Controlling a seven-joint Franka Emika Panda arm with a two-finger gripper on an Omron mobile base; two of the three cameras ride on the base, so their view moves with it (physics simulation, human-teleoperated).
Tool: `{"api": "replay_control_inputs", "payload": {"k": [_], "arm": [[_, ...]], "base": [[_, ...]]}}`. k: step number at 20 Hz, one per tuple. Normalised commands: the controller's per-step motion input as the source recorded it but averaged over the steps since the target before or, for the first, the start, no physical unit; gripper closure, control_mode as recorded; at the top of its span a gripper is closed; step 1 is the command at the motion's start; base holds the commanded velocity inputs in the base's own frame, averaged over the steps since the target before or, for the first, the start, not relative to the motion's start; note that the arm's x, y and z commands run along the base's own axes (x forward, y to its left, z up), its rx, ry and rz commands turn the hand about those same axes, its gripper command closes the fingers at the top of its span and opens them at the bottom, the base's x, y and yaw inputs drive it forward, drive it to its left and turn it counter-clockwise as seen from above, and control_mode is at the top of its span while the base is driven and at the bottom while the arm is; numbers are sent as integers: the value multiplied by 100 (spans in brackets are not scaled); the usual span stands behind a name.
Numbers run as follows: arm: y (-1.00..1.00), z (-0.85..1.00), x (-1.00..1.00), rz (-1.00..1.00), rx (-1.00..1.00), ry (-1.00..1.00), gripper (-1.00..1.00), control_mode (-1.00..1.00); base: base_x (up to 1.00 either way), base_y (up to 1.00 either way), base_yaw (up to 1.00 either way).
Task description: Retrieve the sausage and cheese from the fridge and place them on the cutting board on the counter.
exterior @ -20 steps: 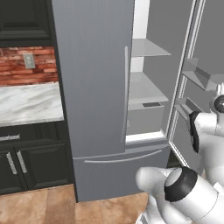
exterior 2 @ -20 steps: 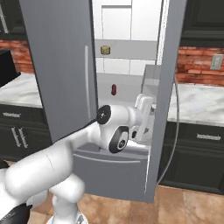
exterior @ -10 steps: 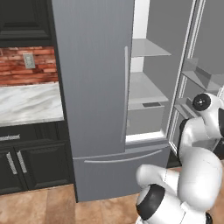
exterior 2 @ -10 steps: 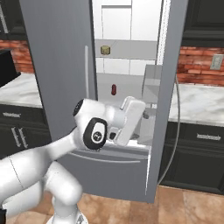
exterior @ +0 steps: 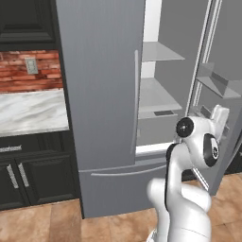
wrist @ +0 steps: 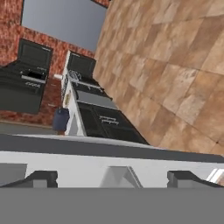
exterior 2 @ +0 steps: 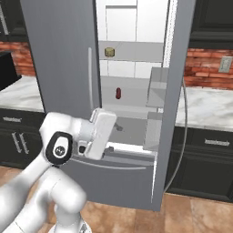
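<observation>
The grey fridge [exterior 2: 59,54] has its right door [exterior 2: 179,91] swung open, and its left door [exterior: 99,94] is closed. Inside, the dark red sausage [exterior 2: 118,93] stands on the middle shelf. The pale round cheese [exterior 2: 109,52] sits on the shelf above it. My gripper [exterior 2: 107,131] hangs low in front of the fridge's open side, well below and short of both foods. The gripper [exterior: 220,116] is near the open door's bins. In the hand view the gripper [wrist: 113,179] is open, holding nothing. The cutting board is out of view.
The marble counter [exterior: 28,111] over black cabinets runs left of the fridge, and more counter [exterior 2: 205,107] lies right of the open door. The rolled hand view shows wooden floor [wrist: 175,65], black cabinets and a dark blue object [wrist: 60,119] on a counter.
The arm has folded. In the right base view the hand has drawn left and down, away from the open door. The jaws stayed open.
</observation>
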Motion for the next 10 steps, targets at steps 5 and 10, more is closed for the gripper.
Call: {"api": "replay_control_inputs", "payload": {"k": [5,10], "arm": [[100,8,2,14,-7,18,-100,-100],[100,19,8,26,-19,31,-100,-100]], "base": [[0,0,0],[0,0,0]]}}
